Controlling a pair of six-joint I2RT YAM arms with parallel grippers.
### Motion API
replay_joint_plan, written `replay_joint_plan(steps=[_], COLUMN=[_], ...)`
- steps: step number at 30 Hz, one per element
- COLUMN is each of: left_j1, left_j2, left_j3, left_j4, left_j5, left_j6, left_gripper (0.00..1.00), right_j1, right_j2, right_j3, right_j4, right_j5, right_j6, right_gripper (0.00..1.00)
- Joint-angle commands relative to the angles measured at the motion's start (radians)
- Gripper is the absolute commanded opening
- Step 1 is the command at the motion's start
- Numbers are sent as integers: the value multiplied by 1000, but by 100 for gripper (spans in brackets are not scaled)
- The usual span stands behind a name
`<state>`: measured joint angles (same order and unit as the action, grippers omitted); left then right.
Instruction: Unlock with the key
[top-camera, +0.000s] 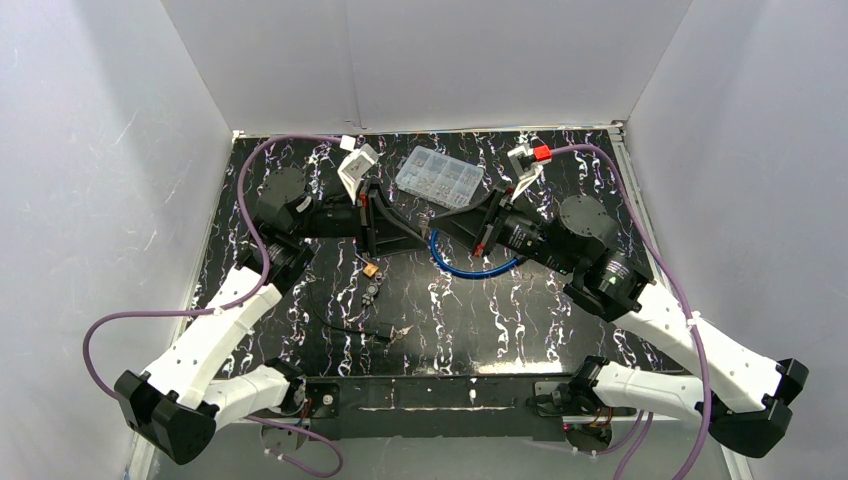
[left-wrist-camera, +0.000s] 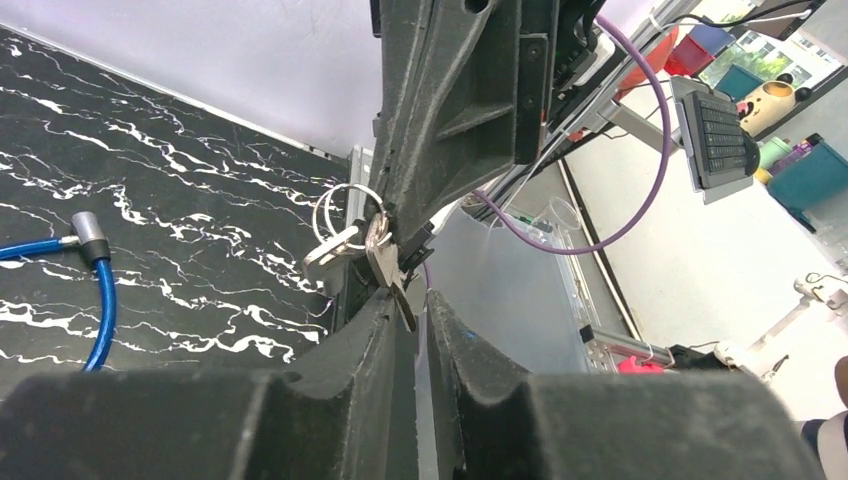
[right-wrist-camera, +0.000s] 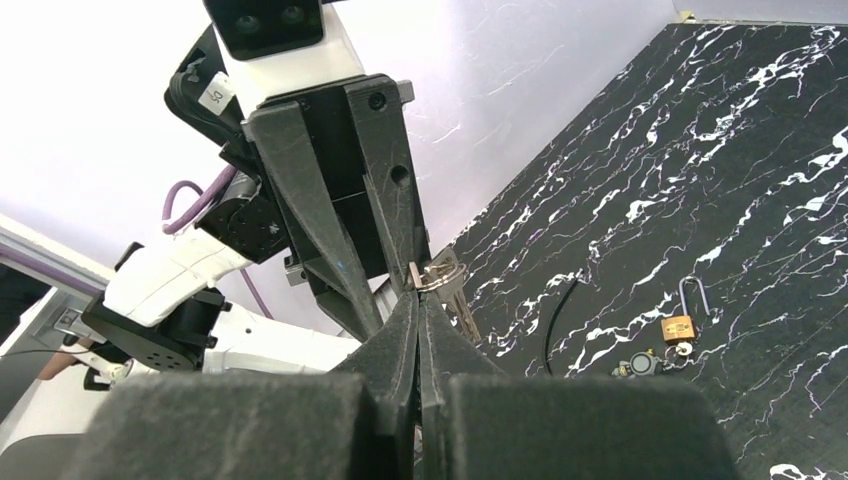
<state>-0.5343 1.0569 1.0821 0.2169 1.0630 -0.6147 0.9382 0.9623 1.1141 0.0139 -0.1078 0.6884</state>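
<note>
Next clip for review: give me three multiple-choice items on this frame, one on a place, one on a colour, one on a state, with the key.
1. Where does the clear compartment box lie?
A. Toward the far side of the table
B. At the near edge by the arm bases
C. Held up in the air

2. What colour is the cable lock?
A. Red
B. Blue
C. Yellow

3. What is the right gripper doing?
A. Standing wide open, empty
B. Shut on the key bunch
C. Resting flat on the table

Key: 1 A, the top view shows it near the back wall; 2 B, a blue loop lies mid-table; 3 B, its fingers pinch the key ring in the air.
</note>
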Motion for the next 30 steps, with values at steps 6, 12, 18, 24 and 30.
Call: replay_joint_plan(steps=[6, 12, 18, 24, 30], left_j1=[-6, -4, -33, -192, -220], left_j2=[-21, -15, 107, -27, -394], left_j3=[79, 221, 542, 444, 35], left_j4=[-147, -616, -1491, -1686, -1137], left_j5=[-39, -48, -153, -704, -875], left_j6=[126, 568, 1458, 2040, 2650], left_gripper=[0, 0, 0, 0, 0], right_j1=[28, 30, 28, 5, -98], right_j2=[-24, -80, -121, -64, 50], right_j3=[4, -19, -16, 43, 87], right_j4=[53, -75, -206, -241, -176], right_j5=[-8, 16, 87, 142, -113], right_j6=[-30, -51, -99, -138, -1], right_gripper=[1, 29, 67, 73, 70])
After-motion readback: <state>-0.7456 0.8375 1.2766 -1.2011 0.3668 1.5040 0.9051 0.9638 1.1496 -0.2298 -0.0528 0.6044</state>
